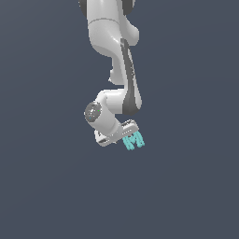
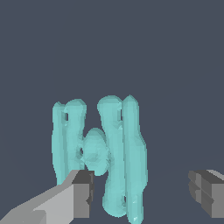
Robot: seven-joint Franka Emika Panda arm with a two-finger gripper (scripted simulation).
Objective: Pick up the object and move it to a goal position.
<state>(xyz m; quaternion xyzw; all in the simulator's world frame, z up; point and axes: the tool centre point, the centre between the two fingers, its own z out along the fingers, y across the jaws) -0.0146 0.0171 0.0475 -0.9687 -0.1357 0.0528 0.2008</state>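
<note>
Turquoise is the only colour in the exterior view apart from grey and white: the object (image 1: 134,140), a small cluster of short parallel bars, sits at the tip of the white Panda arm (image 1: 114,70), just off the gripper (image 1: 126,135) toward the exterior view's right. Whether it rests on the flat dark grey ground (image 1: 46,186) or hangs slightly clear of it cannot be told from here, since no shadow or edge marks the surface. It is far smaller than the hand above it, so I judge it light and easy to carry.

From the wrist view, the object (image 2: 109,153) fills the middle: two pairs of upright bars joined by a rounded lump between them. One grey fingertip (image 2: 81,192) lies in front of one outer pair; the other fingertip (image 2: 208,192) stands well apart from the opposite pair, with bare background between. The jaws are spread, about as wide as the whole piece looks, and pinch nothing.

The surface looks smooth, hard and lumpy, so it should be stiff but may slip or twist on rounded faces. The safest hold seems to be across the long bars, pads flat on the two outer sides, centred near the joining lump so the piece does not pivot. The object sits off-centre between the fingers, so closing may nudge it sideways first.
</note>
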